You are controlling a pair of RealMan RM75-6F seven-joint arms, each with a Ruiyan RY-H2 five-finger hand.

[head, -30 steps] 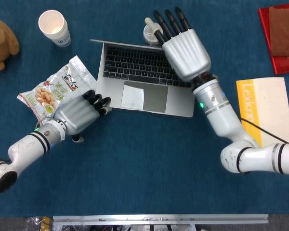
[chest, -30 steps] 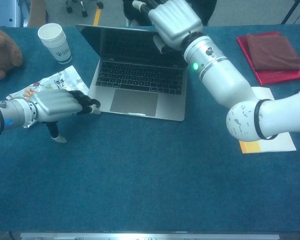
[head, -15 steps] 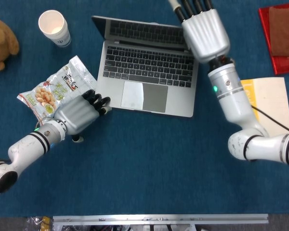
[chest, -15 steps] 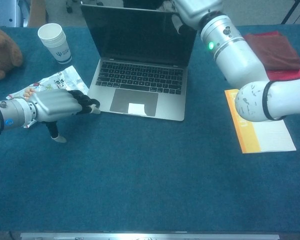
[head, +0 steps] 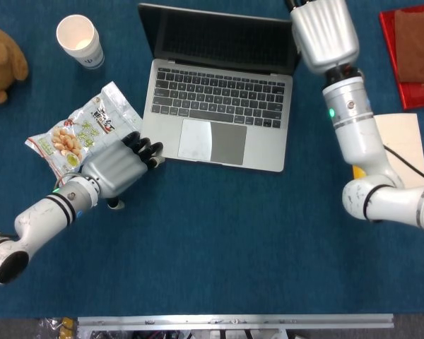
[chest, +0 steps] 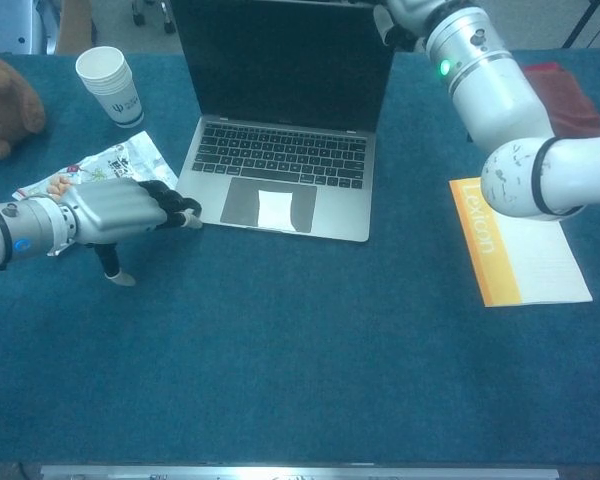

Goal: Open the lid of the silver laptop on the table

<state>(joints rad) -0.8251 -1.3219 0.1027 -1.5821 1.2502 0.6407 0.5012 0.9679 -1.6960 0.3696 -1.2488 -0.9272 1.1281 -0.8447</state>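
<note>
Standing open on the table [head: 219, 233], the laptop [head: 219, 106] shows its dark screen. The left hand [head: 116, 166] presses curled fingers against its corner, holding nothing. The right hand [head: 324, 32] is by the lid's top, but I cannot tell its grip.

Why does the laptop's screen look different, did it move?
Yes. The laptop lid has swung up and back, away from the keyboard, which stayed put. The right hand went with it.

The head view looks straight down on the blue tabletop [head: 219, 240] from fairly close, while the chest view faces forward and downward from its near edge, both sharing the open silver laptop [head: 215, 116] and the left hand [chest: 115, 212].
</note>
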